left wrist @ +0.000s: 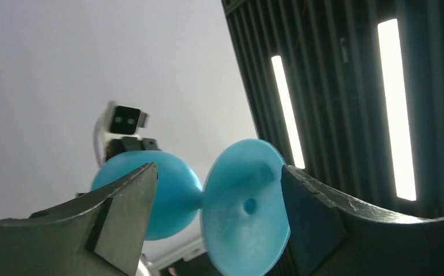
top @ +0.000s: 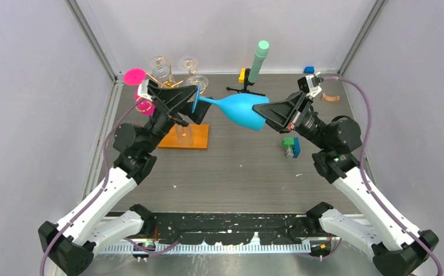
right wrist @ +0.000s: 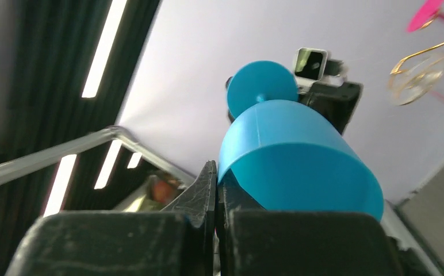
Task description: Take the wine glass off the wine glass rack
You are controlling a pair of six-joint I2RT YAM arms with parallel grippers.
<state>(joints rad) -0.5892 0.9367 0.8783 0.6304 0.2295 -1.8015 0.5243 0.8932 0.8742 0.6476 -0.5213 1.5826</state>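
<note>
dark wood-grain table (top: 242,172), grey walls (top: 219,29); right gripper (top: 264,118) pinches blue wine glass (top: 237,108), left gripper (top: 197,99) gapes.

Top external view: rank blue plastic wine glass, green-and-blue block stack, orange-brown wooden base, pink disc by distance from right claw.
1. blue plastic wine glass: gripped in the right claw
2. green-and-blue block stack: on the table, right side
3. orange-brown wooden base: left of centre
4. pink disc: far back left
</note>
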